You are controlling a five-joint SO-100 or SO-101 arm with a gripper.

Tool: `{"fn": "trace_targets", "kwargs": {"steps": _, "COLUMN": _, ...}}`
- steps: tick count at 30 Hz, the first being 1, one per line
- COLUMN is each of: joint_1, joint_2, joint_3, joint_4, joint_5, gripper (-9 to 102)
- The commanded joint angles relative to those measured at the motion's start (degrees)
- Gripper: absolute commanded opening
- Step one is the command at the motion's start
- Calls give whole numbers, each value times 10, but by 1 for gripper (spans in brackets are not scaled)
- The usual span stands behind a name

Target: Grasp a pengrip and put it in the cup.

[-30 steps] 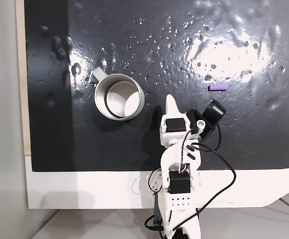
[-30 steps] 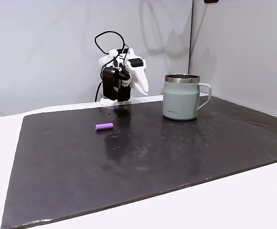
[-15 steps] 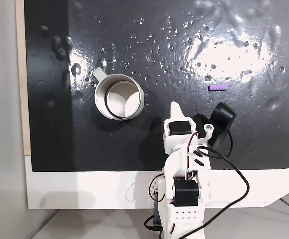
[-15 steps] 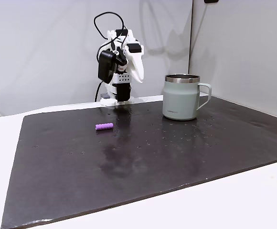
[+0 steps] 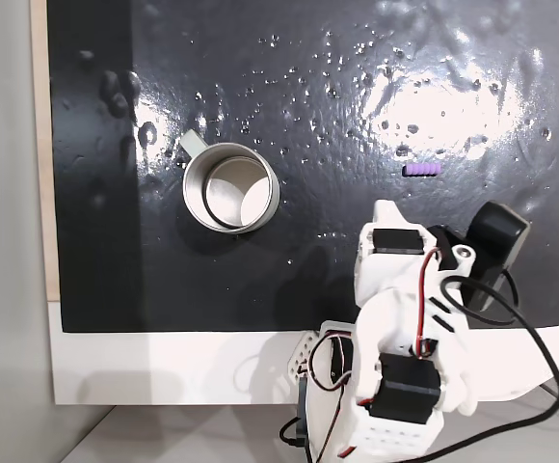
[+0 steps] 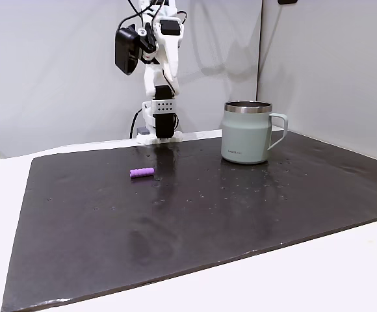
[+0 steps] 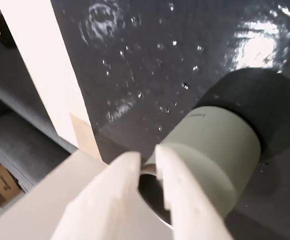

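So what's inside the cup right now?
Nothing shows inside the cup: its bare metal bottom is visible in a fixed view from above. The pengrip lies on the black mat, well apart from it.

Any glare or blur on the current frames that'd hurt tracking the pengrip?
In a fixed view, bright glare patches sit just above the pengrip on the mat; it stays visible. In another fixed view, lighting is even and the pengrip is sharp. In the wrist view, the gripper is soft-focus and glare hits the upper right.
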Motion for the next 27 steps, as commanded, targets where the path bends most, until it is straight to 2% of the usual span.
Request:
{"fn": "trace_targets", "kwargs": {"steps": 1, "joint_1": 47, "joint_2": -82, "joint_3": -124, "joint_4": 47, "joint_5": -29, "gripper": 5}}
{"fn": "trace_targets", "kwargs": {"steps": 6, "joint_1": 94, "joint_2": -201, "joint_3": -228, "joint_4": 116, "joint_5": -85, "gripper": 12}}
{"fn": "trace_targets", "kwargs": {"steps": 13, "joint_1": 149, "joint_2": -345, "joint_3": -292, "joint_4": 124, "joint_5": -159, "gripper": 22}}
{"fn": "trace_targets", "kwargs": {"steps": 19, "joint_1": 196, "joint_2": -417, "joint_3": -257, "joint_4": 56, "joint_5": -227, "gripper": 23}}
{"fn": "trace_targets", "kwargs": {"steps": 27, "joint_1": 191, "joint_2": -481, "joint_3": -222, "joint_4": -40, "joint_5": -227, "gripper": 22}}
